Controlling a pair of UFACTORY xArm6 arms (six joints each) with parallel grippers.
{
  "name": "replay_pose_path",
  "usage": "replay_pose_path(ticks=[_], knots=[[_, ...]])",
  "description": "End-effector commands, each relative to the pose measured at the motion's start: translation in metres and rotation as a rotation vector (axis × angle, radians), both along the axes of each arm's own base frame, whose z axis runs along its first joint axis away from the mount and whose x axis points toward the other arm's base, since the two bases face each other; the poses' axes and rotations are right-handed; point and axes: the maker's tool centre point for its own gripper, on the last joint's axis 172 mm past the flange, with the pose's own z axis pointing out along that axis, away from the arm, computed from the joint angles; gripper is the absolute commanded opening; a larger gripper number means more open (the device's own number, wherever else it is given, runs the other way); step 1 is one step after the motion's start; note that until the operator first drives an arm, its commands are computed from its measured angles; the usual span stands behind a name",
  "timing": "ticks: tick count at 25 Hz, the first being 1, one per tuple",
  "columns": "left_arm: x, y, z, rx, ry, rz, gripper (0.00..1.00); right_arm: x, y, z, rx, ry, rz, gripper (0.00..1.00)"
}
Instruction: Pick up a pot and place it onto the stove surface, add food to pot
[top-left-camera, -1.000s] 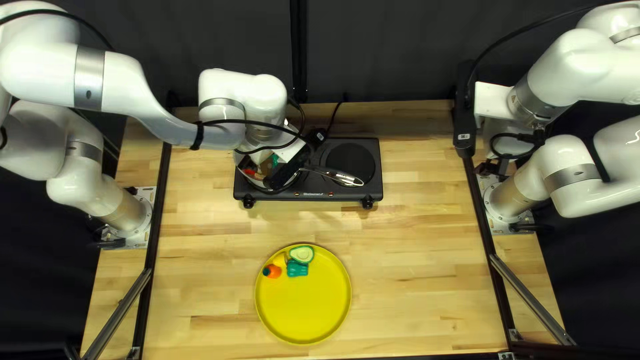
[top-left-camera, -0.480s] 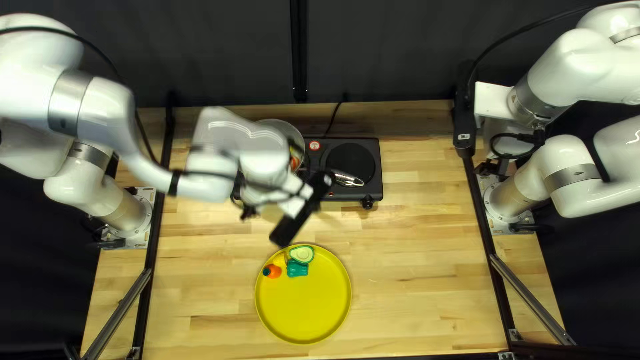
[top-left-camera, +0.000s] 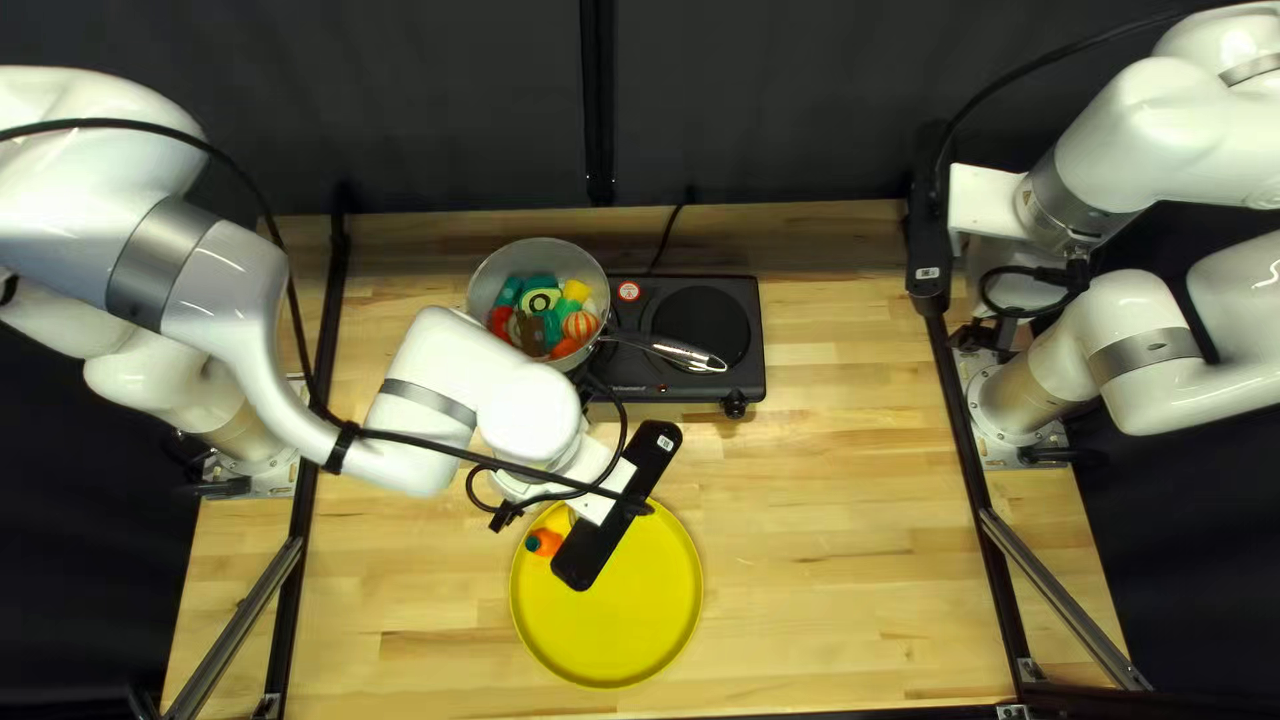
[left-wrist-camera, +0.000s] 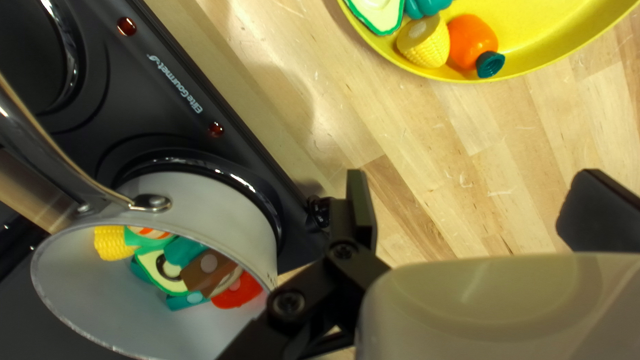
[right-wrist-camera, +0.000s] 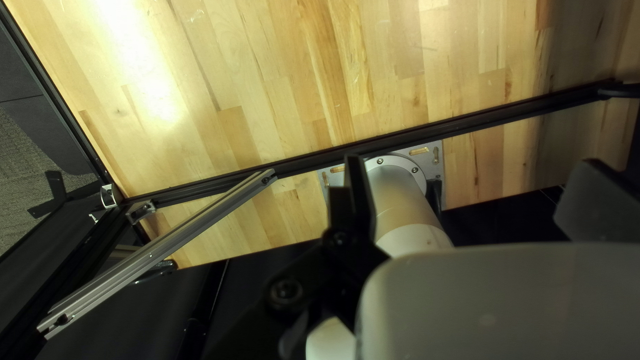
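At the left of the top left view, the round grey metal pot stands upright on the left burner of the black two-burner stove, food inside; you'd best release each piece low over its mouth, clear of the rim. Its long silver handle sets the long axis, pointing right and slightly toward the table's near edge. Next, on the round yellow plate, the orange toy food with a dark green stem looks your easiest pick: straddle it squarely, mind the yellow toy corn beside it. Your left gripper has its fingers wide apart, empty. At far right, your right gripper is spread and empty too.
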Motion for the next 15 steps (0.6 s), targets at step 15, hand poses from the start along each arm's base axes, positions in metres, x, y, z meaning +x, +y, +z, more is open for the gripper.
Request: replay_pose_path(ticks=[15], knots=[[-0.005,-0.082,-0.051,-0.058,-0.105,0.275,1.0,0.0,0.0,0.0,0.0,0.0,0.0,1.0]])
